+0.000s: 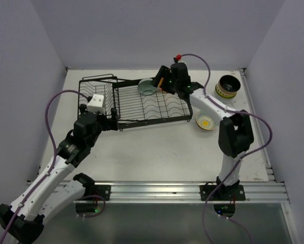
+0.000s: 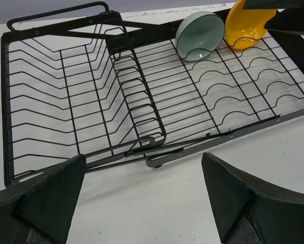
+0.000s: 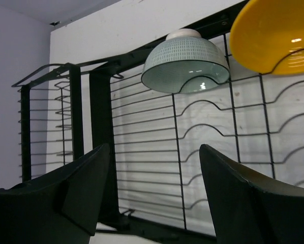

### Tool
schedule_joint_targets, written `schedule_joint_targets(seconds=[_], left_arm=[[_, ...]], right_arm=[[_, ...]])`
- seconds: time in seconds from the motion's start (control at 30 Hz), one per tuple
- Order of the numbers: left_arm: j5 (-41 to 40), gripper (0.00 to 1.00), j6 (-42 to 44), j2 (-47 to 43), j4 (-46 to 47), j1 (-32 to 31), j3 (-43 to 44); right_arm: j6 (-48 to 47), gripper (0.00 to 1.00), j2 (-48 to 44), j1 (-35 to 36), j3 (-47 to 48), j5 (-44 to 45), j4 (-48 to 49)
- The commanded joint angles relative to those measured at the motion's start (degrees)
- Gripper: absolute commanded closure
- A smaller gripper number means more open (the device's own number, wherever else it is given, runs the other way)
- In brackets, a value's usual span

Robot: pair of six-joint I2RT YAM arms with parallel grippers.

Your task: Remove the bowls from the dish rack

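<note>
So the dish rack [image 1: 142, 109] is sitting flat toward the back of the desk [image 1: 157, 152], with its raised basket section [image 1: 89, 87] at the left end, and only 2 bowls are showing in it. Both are standing tipped on edge in the wavy wire rows at the far right corner: a ribbed teal bowl [image 1: 146, 87] and, just beside it on the right, an orange bowl [image 2: 246, 25], which the right arm is mostly covering from above. Can't tell if those 2 are touching. The right claw [image 1: 158, 81] is hovering right over that corner. In the wrist view its fingers [image 3: 65, 203] are standing apart with nothing between them, and both bowls are sitting just past the tips. The left claw [image 1: 113, 120] is hanging at the rack's near edge, about where the basket meets the flat part. It's spread wide too, fingers [image 2: 45, 203] well apart and pinching nothing, just looking across the wires at the bowls. 2 more bowls are sitting out on the desk to the right of the rack. A pale bowl [image 1: 206, 122] with a yellow pattern inside is lying just beside the rack's near right corner, tucked partly under the right arm. A dark bowl [image 1: 227, 86] with a yellowish band is sitting well apart from it, near the desk's right edge.
</note>
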Motion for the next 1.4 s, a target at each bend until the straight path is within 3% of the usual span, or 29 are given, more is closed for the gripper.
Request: schedule_joint_targets(seconds=[0.0,0.13,0.33,0.87,1.07,1.17,1.23,1.3,1.37], left_arm=[[-1.10,0.00,0.28,-0.05,1.45,-0.26,0.00],[-0.58,0.00,0.28,0.04,1.63,-0.34,0.00],[0.30,0.00,0.19,0.31,1.71,-0.34,0.00],[1.45,0.00,0.28,0.22,2.07,-1.22,-0.18],[0.65,0.00,0.37,0.04,1.98,-2.10,-0.18],[0.56,0.00,0.37,-0.13,2.07,-2.36,-0.18],[0.56,0.00,0.37,-0.31,1.98,-2.28,-0.18],[0.48,0.00,0.28,-0.22,2.07,-2.28,-0.18],[0.39,0.00,0.37,-0.31,1.98,-2.28,-0.09]], right_arm=[[5.99,0.24,6.75,3.13,8.06,5.99,5.74],[8.53,0.22,13.61,5.42,16.24,13.01,3.20],[14.68,0.22,19.68,7.01,19.85,21.63,3.28],[25.23,0.28,32.78,7.80,31.54,29.29,2.66],[25.85,0.45,35.15,8.50,33.75,30.53,4.33],[25.59,0.64,35.42,8.68,33.66,30.35,5.47],[25.68,0.84,35.25,8.77,33.05,29.82,6.00],[25.68,0.93,34.63,8.94,32.17,29.30,7.40],[25.33,0.96,33.67,9.12,30.94,29.21,7.58]])
